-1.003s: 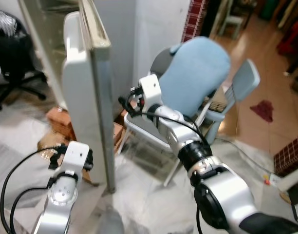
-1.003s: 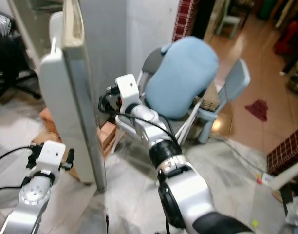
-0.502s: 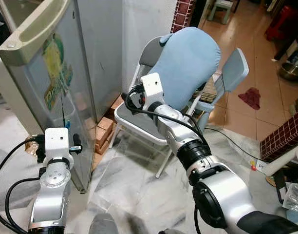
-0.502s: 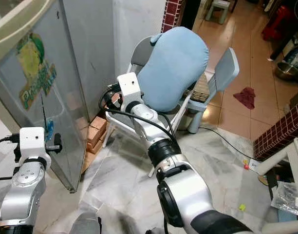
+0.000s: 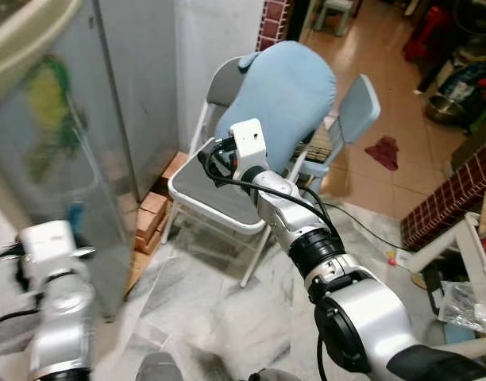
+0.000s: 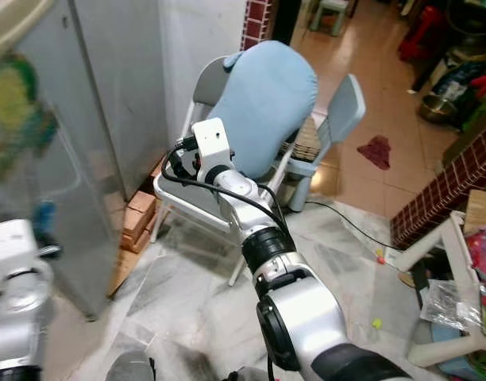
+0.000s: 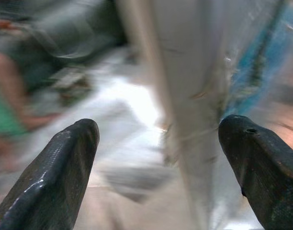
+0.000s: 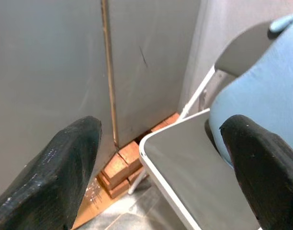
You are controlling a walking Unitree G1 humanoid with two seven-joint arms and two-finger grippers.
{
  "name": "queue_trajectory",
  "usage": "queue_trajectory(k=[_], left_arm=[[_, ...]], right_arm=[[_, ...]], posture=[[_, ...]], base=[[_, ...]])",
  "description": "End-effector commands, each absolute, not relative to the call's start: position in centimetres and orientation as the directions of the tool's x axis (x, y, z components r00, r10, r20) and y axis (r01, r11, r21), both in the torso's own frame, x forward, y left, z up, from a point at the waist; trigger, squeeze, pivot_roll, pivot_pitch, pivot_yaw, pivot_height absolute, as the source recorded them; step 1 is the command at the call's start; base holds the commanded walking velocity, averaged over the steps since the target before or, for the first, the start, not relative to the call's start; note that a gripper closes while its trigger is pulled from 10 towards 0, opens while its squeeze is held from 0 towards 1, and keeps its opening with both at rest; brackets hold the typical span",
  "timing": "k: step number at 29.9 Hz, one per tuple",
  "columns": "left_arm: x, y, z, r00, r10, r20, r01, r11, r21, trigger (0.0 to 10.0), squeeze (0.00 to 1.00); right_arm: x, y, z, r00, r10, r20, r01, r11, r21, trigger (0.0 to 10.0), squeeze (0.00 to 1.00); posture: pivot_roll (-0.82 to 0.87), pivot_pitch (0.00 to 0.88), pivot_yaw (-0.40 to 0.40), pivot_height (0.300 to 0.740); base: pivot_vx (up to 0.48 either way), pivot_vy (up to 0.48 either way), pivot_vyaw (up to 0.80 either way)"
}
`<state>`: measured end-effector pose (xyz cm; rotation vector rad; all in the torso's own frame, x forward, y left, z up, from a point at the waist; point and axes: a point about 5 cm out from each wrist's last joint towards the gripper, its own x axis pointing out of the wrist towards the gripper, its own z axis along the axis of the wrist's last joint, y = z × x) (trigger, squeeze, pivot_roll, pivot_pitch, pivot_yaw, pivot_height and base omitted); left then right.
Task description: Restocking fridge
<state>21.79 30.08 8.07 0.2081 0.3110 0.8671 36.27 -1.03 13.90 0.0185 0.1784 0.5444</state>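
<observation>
Fridge door (image 5: 60,159) stands upright at near left — left gripper (image 7: 158,158), fingers spread and empty, nearer; right gripper (image 8: 161,163) likewise agape, empty.

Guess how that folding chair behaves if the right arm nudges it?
The folding chair probably skids or tips easily: thin white tube legs on smooth marble floor. The blue cushion draped over its back looks soft, likely to flop or slide off.

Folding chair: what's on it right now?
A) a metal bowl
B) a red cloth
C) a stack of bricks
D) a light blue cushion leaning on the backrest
D: the blue cushion leans against the backrest of the chair; the bricks sit on the floor beside it.
</observation>
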Motion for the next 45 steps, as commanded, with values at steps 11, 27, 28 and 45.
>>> queue_trajectory(k=[11,27,28,45], left_arm=[[21.0,28.6,8.3,0.652,0.751,-0.104,-0.692,0.645,0.324,10.0,0.00],[24.7,20.6,10.0,0.967,0.253,-0.036,-0.238,0.943,0.233,10.0,0.00],[24.8,20.5,10.0,0.968,0.250,-0.038,-0.235,0.944,0.231,10.0,0.00],[26.1,18.4,10.7,0.995,0.096,-0.015,-0.091,0.978,0.189,10.0,0.00]], right_arm=[[35.7,-1.9,12.2,0.845,0.500,-0.189,-0.491,0.866,0.091,10.0,0.00],[35.0,-11.9,9.5,0.947,0.275,-0.168,-0.279,0.960,-0.001,10.0,0.00],[35.0,-12.2,9.4,0.949,0.265,-0.172,-0.270,0.963,-0.002,10.0,0.00],[34.4,-13.2,9.2,0.956,0.238,-0.173,-0.241,0.971,0.007,10.0,0.00]], posture=[[0.19,0.000,-0.124,0.740],[0.16,0.000,-0.108,0.740],[0.16,0.000,-0.106,0.740],[0.14,0.000,-0.094,0.740]], base=[[0.000,0.000,0.00],[0.000,0.201,0.00],[0.000,0.480,0.00],[0.000,0.480,-0.48]])
